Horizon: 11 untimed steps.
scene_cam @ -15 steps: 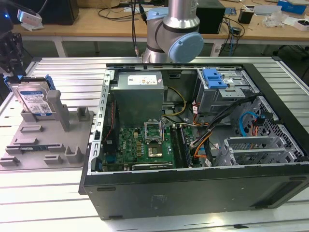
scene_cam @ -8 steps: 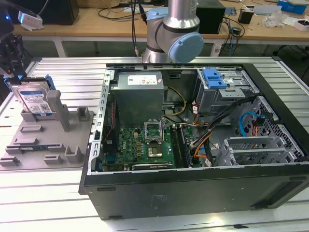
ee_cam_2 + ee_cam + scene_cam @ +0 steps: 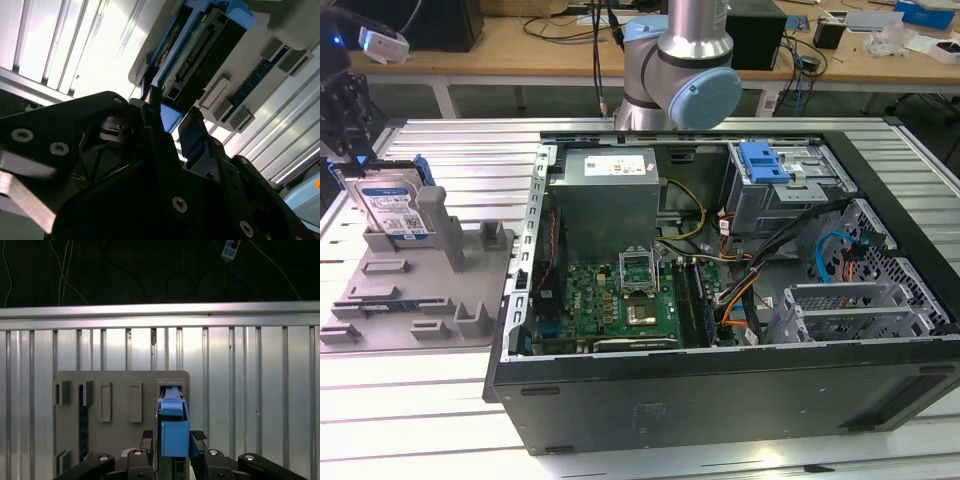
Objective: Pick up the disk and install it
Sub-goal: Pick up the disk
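The disk (image 3: 392, 208) stands on edge in a slot at the back of the grey holder plate (image 3: 420, 290), at the exterior view's left, its white-and-blue label facing forward. My black gripper (image 3: 355, 155) hangs right over its top edge. In the first wrist view the disk's blue frame (image 3: 173, 420) sits between my fingers (image 3: 147, 438), with a thin gap on one side, so the gripper (image 3: 172, 436) reads as open astride it. In the second wrist view the gripper (image 3: 172, 120) straddles the blue edge, and the disk's dark underside (image 3: 200, 45) rises out of the holder (image 3: 280, 30).
An open computer case (image 3: 720, 390) lies at the exterior view's right of the holder, with a motherboard, cables and a drive cage with a blue latch (image 3: 765, 160). The arm's base (image 3: 680, 70) stands behind the case. Everything rests on a slatted aluminium table (image 3: 420, 420).
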### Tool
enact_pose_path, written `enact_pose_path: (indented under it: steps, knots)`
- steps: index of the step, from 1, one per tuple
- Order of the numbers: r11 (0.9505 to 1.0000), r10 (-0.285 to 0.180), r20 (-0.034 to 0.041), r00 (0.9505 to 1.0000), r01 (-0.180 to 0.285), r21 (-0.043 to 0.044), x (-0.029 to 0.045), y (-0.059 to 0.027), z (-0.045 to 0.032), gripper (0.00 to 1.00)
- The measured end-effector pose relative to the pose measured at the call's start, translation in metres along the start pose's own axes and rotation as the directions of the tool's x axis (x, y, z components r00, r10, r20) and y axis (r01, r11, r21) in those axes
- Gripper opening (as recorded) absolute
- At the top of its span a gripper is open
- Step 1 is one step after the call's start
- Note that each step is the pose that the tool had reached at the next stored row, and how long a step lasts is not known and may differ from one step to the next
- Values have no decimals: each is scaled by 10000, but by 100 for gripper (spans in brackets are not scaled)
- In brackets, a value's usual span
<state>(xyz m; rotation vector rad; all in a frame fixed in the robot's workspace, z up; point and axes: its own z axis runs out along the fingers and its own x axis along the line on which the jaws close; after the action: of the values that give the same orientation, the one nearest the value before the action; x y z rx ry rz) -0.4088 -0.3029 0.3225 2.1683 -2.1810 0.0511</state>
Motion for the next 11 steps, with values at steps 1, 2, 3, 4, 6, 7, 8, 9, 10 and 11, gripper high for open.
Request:
enact_pose_path:
  steps: [1, 2, 3, 4, 6, 7, 8, 9, 10, 11]
  knots:
    - [10000, 0, 0, 10000, 0, 0, 0, 0, 5, 42]
    - [10000, 0, 0, 10000, 0, 0, -1, 0, 8, 42]
    - [10000, 0, 0, 10000, 0, 0, -1, 0, 14, 42]
    - [10000, 0, 0, 10000, 0, 0, -1, 0, 19, 42]
    - [10000, 0, 1, 10000, 0, 1, -2, -1, 31, 42]
    - [10000, 0, 0, 10000, 0, 0, -3, -1, 41, 42]
    - [10000, 0, 0, 10000, 0, 0, -3, -1, 45, 42]
    - [10000, 0, 0, 10000, 0, 1, -3, -1, 49, 42]
    - [10000, 0, 0, 10000, 0, 1, -4, -1, 53, 42]
    - [10000, 0, 0, 10000, 0, 1, -4, -1, 54, 42]
